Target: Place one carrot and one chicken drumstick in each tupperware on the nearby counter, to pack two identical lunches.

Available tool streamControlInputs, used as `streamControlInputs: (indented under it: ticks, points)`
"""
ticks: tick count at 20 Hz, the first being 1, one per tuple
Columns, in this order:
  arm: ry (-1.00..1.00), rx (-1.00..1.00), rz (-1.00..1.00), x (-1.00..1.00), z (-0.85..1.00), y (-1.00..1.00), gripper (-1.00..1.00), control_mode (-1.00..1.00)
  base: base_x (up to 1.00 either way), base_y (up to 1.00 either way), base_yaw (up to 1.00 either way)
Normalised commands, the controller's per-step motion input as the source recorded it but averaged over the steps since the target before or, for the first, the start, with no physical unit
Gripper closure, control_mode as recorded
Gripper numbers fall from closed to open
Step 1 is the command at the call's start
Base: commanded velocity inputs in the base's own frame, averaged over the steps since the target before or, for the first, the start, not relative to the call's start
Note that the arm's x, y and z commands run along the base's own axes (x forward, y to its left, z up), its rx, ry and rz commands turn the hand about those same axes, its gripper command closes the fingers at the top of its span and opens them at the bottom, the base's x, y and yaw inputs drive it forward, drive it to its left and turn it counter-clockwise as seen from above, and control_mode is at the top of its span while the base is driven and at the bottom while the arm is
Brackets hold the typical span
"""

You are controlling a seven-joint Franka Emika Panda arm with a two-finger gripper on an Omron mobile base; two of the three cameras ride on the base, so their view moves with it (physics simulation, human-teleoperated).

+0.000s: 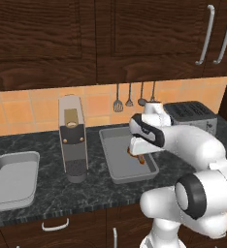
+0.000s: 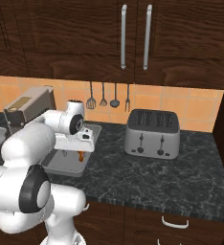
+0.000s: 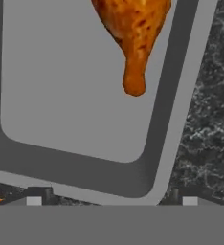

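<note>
The gripper [image 1: 140,156] hangs with its jaws spread wide over the right-hand grey tupperware [image 1: 116,174] on the black marbled tabletop [image 1: 47,203], holding nothing. A browned chicken drumstick [image 3: 135,28] lies on the floor of that container, its narrow bone end toward the wall nearest the hand camera. A second, bare grey tupperware [image 1: 13,181] sits well to the left, beyond the coffee machine [image 1: 72,138], and a silver toaster [image 2: 151,134] stands to the right.
</note>
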Motion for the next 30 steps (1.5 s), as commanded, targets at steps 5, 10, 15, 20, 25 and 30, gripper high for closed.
streamControlInputs:
  ticks: [5,10,15,20,25,30]
  points:
    - [-0.12,0.05,0.00,-1.00,0.16,-0.12,-1.00,-1.00,0.00,0.00,0.00]
    - [-0.10,0.01,0.00,-1.00,0.86,-0.04,-1.00,-1.00,0.00,0.00,0.00]
    - [-0.10,0.02,0.00,-1.00,1.00,-0.04,-1.00,-1.00,0.00,0.00,0.00]
    - [-0.17,-0.05,0.00,-0.50,0.75,-0.25,-1.00,-1.00,0.00,0.00,0.00]
    - [-0.03,-0.08,-0.03,-0.13,0.68,-0.21,-1.00,-1.00,0.00,0.00,0.00]
    - [-0.07,0.00,0.00,-0.51,0.25,0.00,-1.00,-1.00,0.00,0.00,0.00]
